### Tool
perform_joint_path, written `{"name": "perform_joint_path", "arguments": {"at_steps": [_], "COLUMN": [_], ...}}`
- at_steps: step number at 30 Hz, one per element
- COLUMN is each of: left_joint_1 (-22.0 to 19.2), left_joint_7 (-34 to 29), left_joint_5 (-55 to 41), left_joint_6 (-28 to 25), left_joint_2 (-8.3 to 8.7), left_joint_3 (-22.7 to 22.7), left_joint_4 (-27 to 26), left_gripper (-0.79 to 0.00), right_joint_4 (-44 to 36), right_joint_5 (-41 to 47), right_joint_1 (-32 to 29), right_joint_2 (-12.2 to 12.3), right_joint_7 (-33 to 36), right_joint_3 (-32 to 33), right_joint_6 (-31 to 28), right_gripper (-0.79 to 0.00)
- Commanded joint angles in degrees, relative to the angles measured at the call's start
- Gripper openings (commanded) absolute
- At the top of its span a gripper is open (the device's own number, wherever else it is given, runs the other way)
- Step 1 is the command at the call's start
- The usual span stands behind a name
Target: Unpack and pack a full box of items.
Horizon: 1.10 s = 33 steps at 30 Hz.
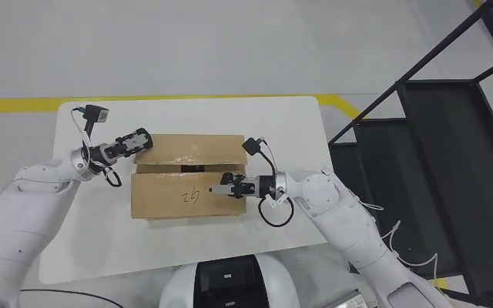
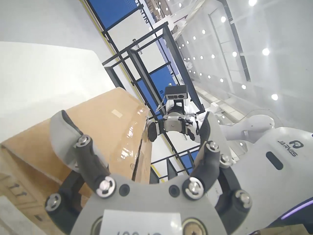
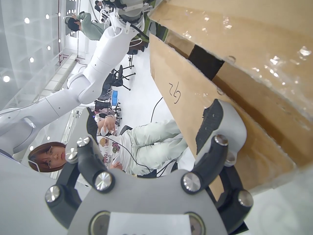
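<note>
At table [image 1: 293, 131] centre we see the cardboard box [image 1: 166, 204], flaps nearly closed. Our left gripper [image 1: 146, 141] is spread open at its 10 o'clock corner; our right gripper [image 1: 218, 189], fingers also apart, lies over the near flap toward 4 o'clock.

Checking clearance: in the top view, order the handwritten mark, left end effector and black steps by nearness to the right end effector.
1. Handwritten mark, on the near flap.
2. Left end effector, by the far flap.
3. Black steps, right of the table.
</note>
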Motion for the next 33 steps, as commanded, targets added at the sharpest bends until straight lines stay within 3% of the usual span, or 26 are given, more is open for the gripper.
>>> {"name": "perform_joint_path", "arguments": {"at_steps": [1,9,17,33], "left_joint_1": [0.71,2.94,4.38,7.40], "left_joint_7": [-0.79,-6.11,-7.73,-9.44], "left_joint_5": [0.15,-2.41,-4.60,-0.34], "left_joint_6": [0.82,6.14,7.76,9.48], "left_joint_2": [0.99,3.99,5.16,7.88], "left_joint_3": [-0.19,-0.96,-1.19,-2.39], "left_joint_4": [-0.91,-3.62,-6.47,-8.17], "left_gripper": [0.000,0.000,0.000,0.000], "right_joint_4": [-0.17,-0.32,1.11,1.93], "right_joint_5": [-0.27,-1.52,-5.33,-4.71], "right_joint_1": [-0.05,0.04,1.47,1.67], "right_joint_2": [0.07,0.28,0.17,0.25], "right_joint_7": [0.01,-0.61,-1.93,-3.67], "right_joint_3": [-0.03,-0.37,-2.09,-2.39], "right_joint_6": [0.18,1.17,4.59,4.40], "right_gripper": [0.000,0.000,0.000,0.000]}}
